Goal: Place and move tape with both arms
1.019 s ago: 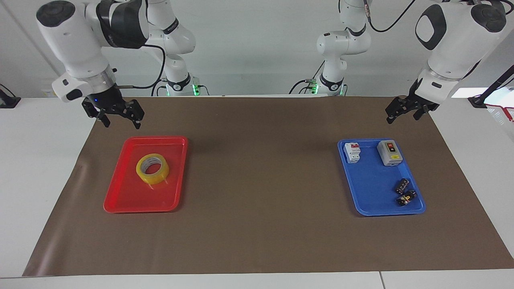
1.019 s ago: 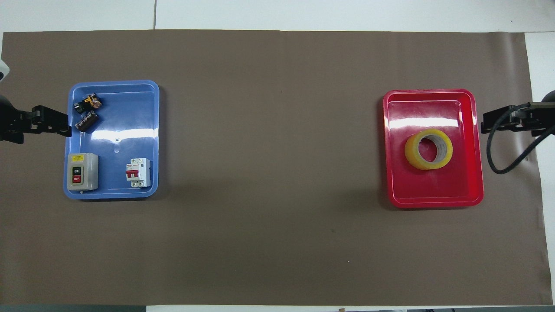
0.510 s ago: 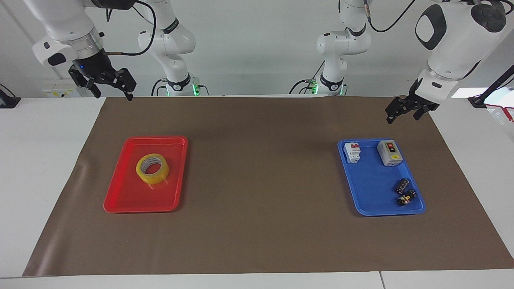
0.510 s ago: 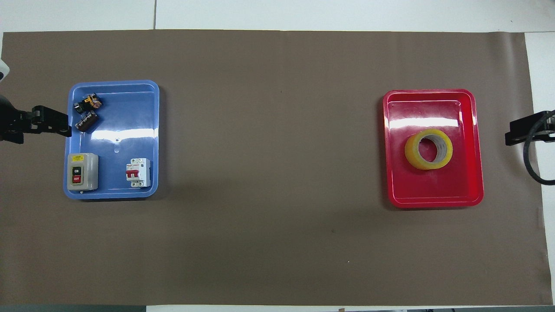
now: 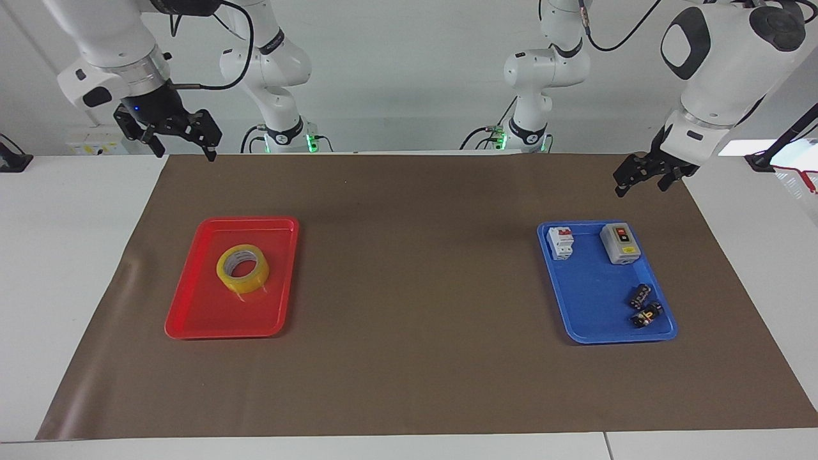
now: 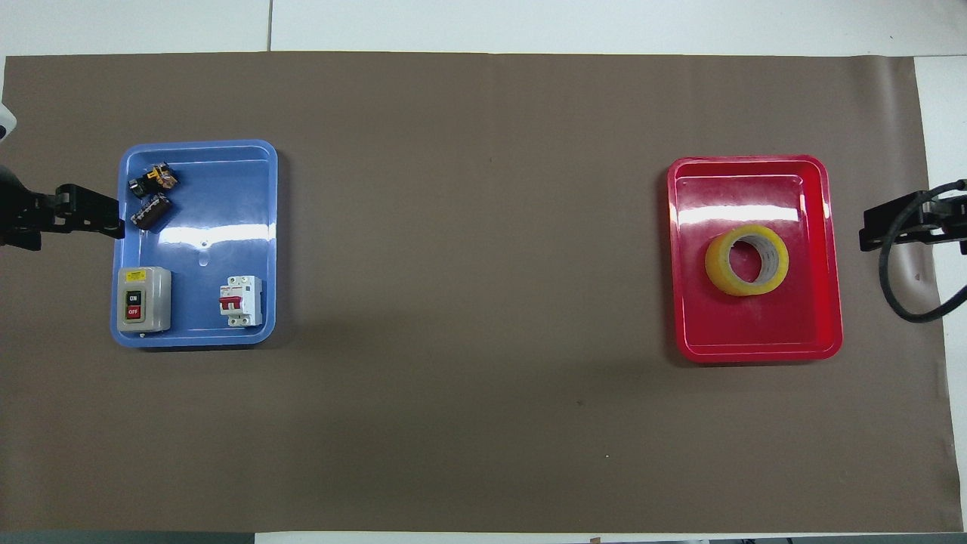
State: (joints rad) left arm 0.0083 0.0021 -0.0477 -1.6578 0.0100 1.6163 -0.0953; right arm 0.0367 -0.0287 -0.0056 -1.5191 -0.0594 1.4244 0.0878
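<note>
"ON" and "OFF" on the grey switch box [image 6: 143,299].

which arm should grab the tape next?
Right. The tape lies in the red tray at the right arm's end of the table, with the right gripper up in the air at that end. The left gripper waits by the blue tray.

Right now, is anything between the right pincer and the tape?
Nothing visible. The right pincer hangs open over the mat's edge, and the tape lies alone in the red tray, uncovered.
</note>
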